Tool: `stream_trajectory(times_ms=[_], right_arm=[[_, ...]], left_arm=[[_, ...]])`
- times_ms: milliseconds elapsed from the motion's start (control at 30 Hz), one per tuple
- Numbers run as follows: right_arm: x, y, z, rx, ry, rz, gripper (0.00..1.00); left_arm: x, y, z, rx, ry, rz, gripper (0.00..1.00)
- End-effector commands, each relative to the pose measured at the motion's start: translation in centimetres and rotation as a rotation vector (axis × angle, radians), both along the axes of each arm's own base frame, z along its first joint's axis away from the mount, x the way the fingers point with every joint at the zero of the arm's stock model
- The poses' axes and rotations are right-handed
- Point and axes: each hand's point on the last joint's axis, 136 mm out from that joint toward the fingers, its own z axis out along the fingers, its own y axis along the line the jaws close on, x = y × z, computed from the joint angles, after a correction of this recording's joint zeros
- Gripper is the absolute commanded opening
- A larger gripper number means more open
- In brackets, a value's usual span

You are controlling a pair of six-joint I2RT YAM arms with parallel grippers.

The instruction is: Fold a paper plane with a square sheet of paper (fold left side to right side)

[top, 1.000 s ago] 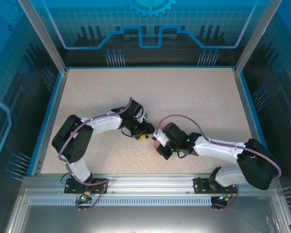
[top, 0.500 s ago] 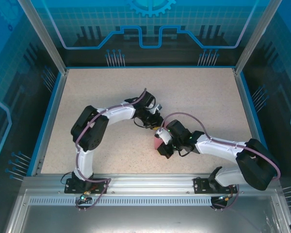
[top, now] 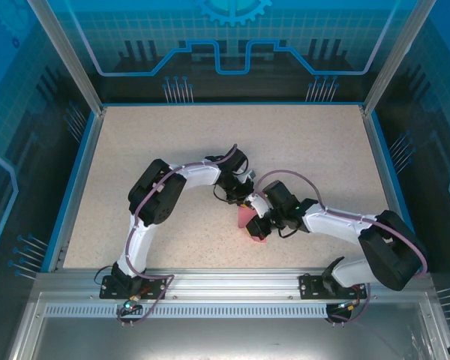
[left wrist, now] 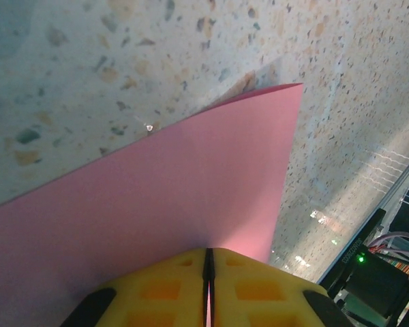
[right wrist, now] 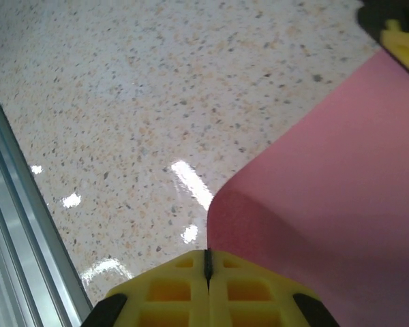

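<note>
Tightly, both fingers point(left wrist: 170, 283) pinch plain pink paper point(left wrist: 157, 204).

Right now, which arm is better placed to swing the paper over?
Probably the right: the right gripper is shut on the pink sheet at its raised side, while the left gripper, also shut on it, can anchor.

Plain salmon-pink square sheet of paper point(left wrist: 157, 204) against a glossy counter point(top: 157, 135) of beige, speckled brown, orange and grey. The left claw point(left wrist: 208, 257) and right claw point(right wrist: 206, 262) are bright yellow. Arms point(top: 195, 174) are white and black, cables point(top: 285, 180) mauve, and panels point(top: 232, 37) blue with cyan circuit-style lines.
</note>
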Motion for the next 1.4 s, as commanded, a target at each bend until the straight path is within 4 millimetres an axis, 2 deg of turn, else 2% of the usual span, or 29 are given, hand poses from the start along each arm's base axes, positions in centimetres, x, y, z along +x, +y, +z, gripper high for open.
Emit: stream_trajectory(times_ms=[0,300,767,1367], right_arm=[[0.2,-1.0,-0.8,0.0,0.063,-0.056,0.0],[2.8,-3.2,-2.1,-0.033,0.159,-0.233,0.0],[4.5,-5.6,-2.4,-0.074,0.158,-0.375,0.0],[5.0,-5.8,-2.5,-0.08,0.165,-0.388,0.0]], left_arm=[[-1.8,1.4,-2.9,0.09,0.057,-0.022,0.11],[-2.3,1.6,-3.2,0.105,0.056,-0.031,0.1],[-2.5,1.6,-3.3,0.106,0.056,-0.034,0.1],[-2.5,1.5,-3.3,0.106,0.058,-0.035,0.1]])
